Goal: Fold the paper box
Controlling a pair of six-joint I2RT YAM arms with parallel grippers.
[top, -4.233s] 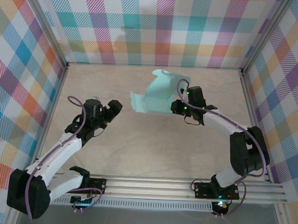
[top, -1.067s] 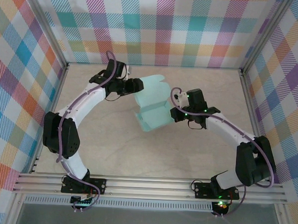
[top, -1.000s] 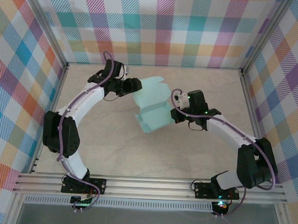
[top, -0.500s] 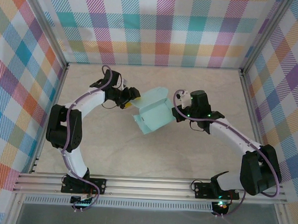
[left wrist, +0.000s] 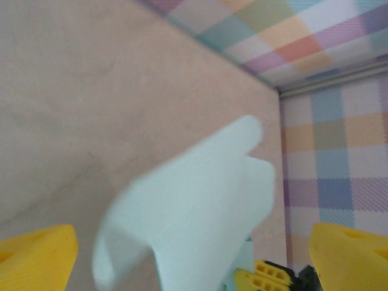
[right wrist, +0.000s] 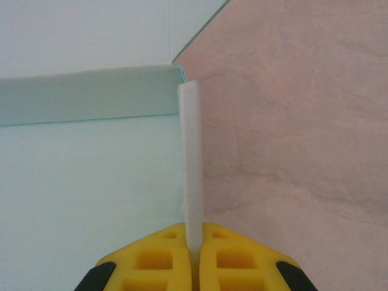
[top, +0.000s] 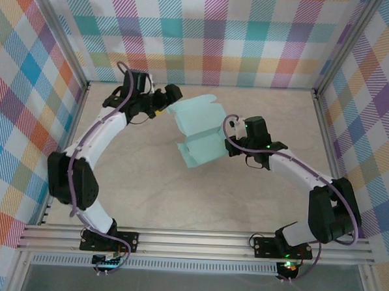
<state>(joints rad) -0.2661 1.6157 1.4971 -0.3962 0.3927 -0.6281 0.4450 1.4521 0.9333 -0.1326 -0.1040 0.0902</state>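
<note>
The paper box (top: pixel 198 129) sits at mid-surface, slightly toward the far wall, as a partly folded sheet of pale mint card. It shows a creased panel low on the left and rounded flaps on its far side. The right jaws are closed on its right edge. In the right wrist view the yellow pads (right wrist: pixel 163 257) meet on a thin strip of card standing edge-on. The rest of the paper box (right wrist: pixel 91 194) spreads to the left of that strip, with one folded wall running across it. Bare beige surface (right wrist: pixel 291 121) lies to the right. Whether the card's lower edge rests on the surface (top: pixel 147 182) cannot be told from above. The left arm (top: pixel 97 137) reaches across to the far left, and the left jaws stand wide open just beside the box's far-left flap. In the left wrist view the two yellow fingers (left wrist: pixel 36 254) sit at opposite lower corners, and a blurred, rounded flap of the paper box (left wrist: pixel 194 206) lies between them. Contact with either finger cannot be confirmed. The right arm (top: pixel 297 170) curves in from the near right. Plaid panels (top: pixel 207 35) enclose the surface on three sides.
</note>
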